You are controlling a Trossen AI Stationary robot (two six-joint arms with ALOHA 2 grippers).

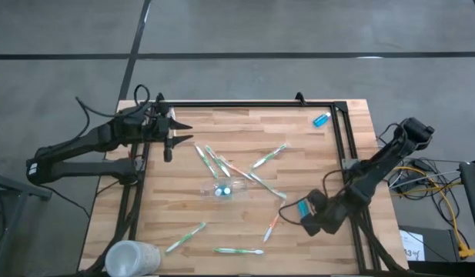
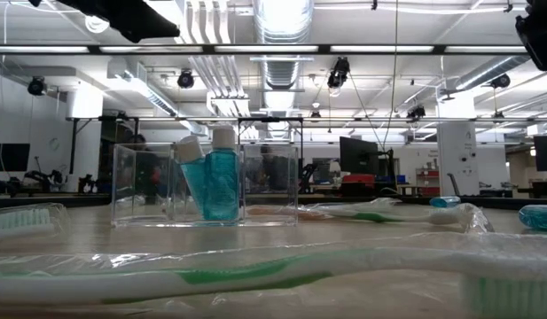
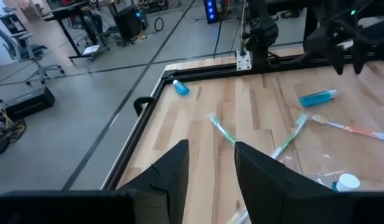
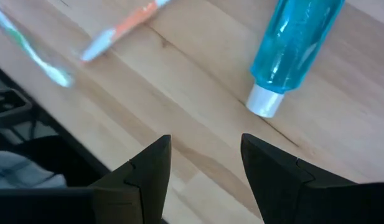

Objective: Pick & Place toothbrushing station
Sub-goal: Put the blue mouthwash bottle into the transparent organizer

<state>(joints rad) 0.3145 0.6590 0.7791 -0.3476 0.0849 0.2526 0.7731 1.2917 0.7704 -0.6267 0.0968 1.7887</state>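
Observation:
The toothbrushing station (image 1: 222,188) is a clear plastic holder standing on its base mid-table; two blue tubes (image 2: 215,182) stand in its middle compartment. Green and orange toothbrushes (image 1: 256,181) lie scattered around it. My right gripper (image 1: 308,221) hovers open near the table's right front, pointing steeply down. Just ahead of its fingers (image 4: 204,168) a blue tube with a white cap (image 4: 291,50) lies on the wood. My left gripper (image 1: 179,133) is open at the far left, raised above the table and holding nothing (image 3: 210,168).
Another blue tube (image 1: 322,118) lies at the far right corner. A frosted white cup (image 1: 132,258) sits at the near left corner. A wrapped green toothbrush (image 2: 255,270) lies along the front edge. A black frame rail (image 1: 245,103) borders the far and side edges.

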